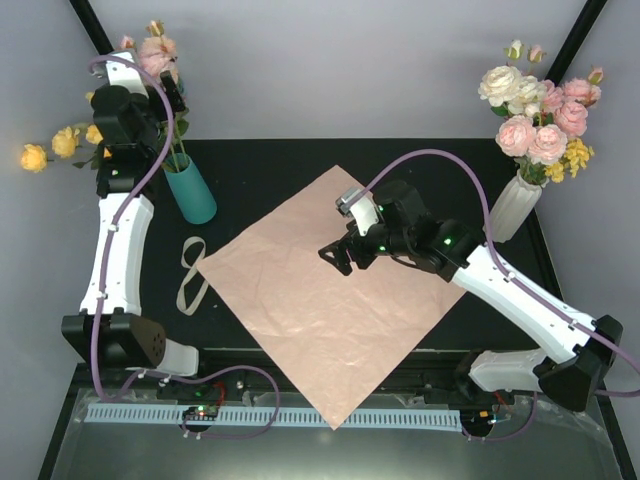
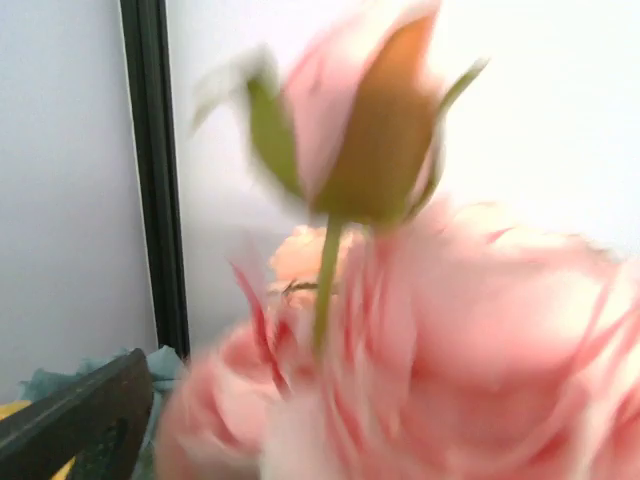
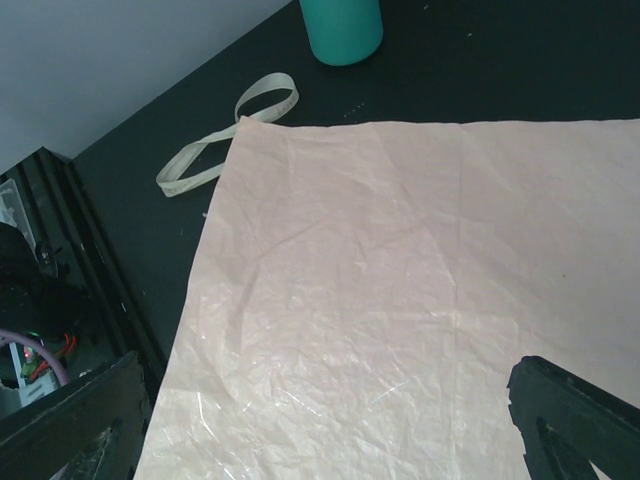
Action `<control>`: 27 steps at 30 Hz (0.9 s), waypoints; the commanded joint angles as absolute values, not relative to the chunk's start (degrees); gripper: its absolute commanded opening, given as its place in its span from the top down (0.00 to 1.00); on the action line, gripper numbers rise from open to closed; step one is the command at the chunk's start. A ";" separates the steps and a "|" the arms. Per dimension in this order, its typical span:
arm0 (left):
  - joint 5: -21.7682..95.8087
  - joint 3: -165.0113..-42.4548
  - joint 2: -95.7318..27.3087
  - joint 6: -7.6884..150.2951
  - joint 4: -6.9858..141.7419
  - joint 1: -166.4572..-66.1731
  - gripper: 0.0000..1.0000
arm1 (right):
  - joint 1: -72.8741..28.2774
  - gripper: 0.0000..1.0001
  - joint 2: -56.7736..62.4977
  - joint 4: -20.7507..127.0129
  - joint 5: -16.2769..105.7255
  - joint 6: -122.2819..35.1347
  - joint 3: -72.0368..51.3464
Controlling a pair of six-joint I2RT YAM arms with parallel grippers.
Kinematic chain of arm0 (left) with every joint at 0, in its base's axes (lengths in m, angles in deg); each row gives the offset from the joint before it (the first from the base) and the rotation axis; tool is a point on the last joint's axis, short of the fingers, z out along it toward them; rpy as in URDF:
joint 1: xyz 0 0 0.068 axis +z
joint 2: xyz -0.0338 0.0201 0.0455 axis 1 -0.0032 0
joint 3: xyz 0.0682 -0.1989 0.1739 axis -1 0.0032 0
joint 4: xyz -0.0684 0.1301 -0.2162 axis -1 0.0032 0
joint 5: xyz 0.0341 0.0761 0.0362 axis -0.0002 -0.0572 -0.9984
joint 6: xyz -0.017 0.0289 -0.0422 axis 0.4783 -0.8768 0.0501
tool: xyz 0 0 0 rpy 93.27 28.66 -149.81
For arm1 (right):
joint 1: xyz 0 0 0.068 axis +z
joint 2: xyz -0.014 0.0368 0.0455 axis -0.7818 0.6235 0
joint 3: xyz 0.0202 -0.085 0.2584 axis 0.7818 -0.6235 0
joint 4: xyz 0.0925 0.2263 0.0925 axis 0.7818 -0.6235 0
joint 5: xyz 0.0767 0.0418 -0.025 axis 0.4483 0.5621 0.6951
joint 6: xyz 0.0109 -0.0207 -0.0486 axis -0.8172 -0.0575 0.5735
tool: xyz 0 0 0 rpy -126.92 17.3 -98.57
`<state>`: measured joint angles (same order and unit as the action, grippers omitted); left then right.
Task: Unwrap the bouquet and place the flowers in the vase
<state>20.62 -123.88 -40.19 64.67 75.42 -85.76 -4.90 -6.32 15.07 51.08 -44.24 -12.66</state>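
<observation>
The teal vase (image 1: 190,190) stands upright at the back left, and the green stems of the flowers (image 1: 178,150) run down into it. Pink blooms (image 1: 155,50) rise above it and yellow ones (image 1: 50,148) hang out to the left. My left gripper (image 1: 172,92) is high up among the blooms. In the left wrist view one finger (image 2: 85,420) sits far out at the lower left and blurred pink roses (image 2: 450,350) hide the other, so the jaws look open. The pink paper (image 1: 330,300) lies unfolded and flat. My right gripper (image 1: 340,258) hovers open over it, holding nothing.
A beige ribbon loop (image 1: 190,272) lies on the black table (image 1: 270,170), left of the paper and in front of the vase. A white ribbed vase (image 1: 515,205) with big pink and cream roses (image 1: 540,115) stands at the back right. The paper's near corner overhangs the table's front edge.
</observation>
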 commanded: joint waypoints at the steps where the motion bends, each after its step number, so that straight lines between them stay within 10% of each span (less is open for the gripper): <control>1: 19.09 -123.78 -39.56 65.86 76.84 -85.43 0.01 | -4.71 0.00 -5.97 14.34 50.19 -43.30 -10.44; 27: 22.71 -109.01 -12.93 83.60 115.18 -85.63 0.01 | -4.72 0.00 -4.38 12.42 49.13 -46.45 -10.11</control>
